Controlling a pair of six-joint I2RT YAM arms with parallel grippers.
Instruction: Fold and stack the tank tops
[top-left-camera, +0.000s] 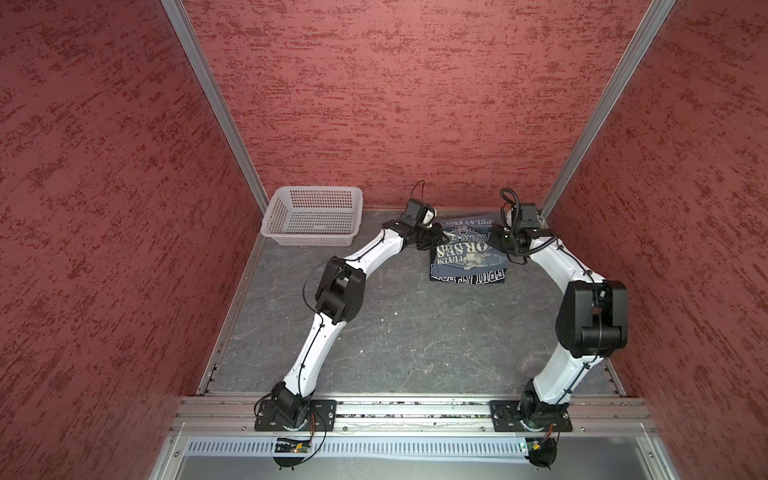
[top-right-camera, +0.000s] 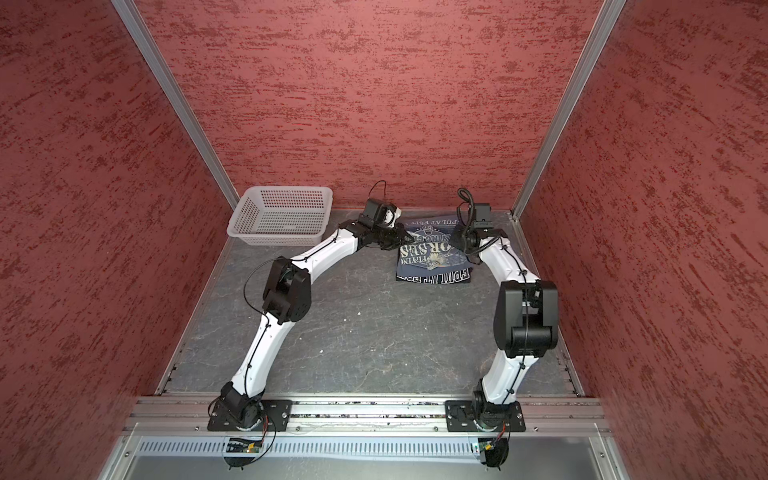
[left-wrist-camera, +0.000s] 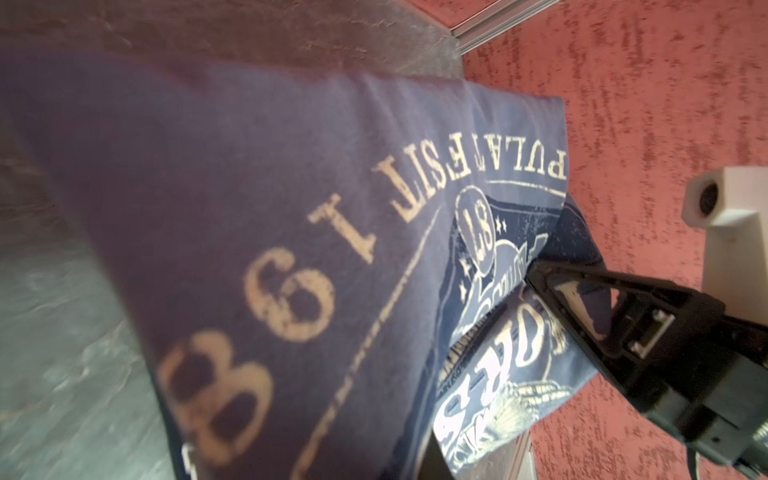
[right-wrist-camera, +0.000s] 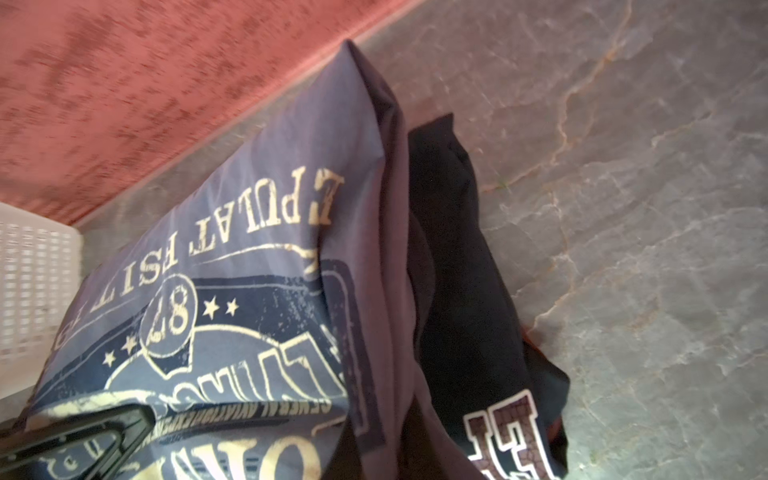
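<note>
At the back right of the grey bench (top-left-camera: 395, 332), the folded slate grey-blue cloth tank top (top-left-camera: 465, 253) sits over the dark navy, maroon-lettered tank top (top-left-camera: 467, 279); left fingers (right-wrist-camera: 133, 422) and right fingers (left-wrist-camera: 673, 297) pinch its opposite edges. Best lower both sides together — level, edges matched — before letting go.

The front and middle of the tabletop (top-left-camera: 415, 332) are bare and free to pass. At the rear, the basket (top-left-camera: 309, 240) fills the left corner. The tops (top-left-camera: 467, 255) lie near the back wall (top-left-camera: 395, 124). The left end effector (top-left-camera: 441, 240) and the right end effector (top-left-camera: 495, 240) block their two sides.
</note>
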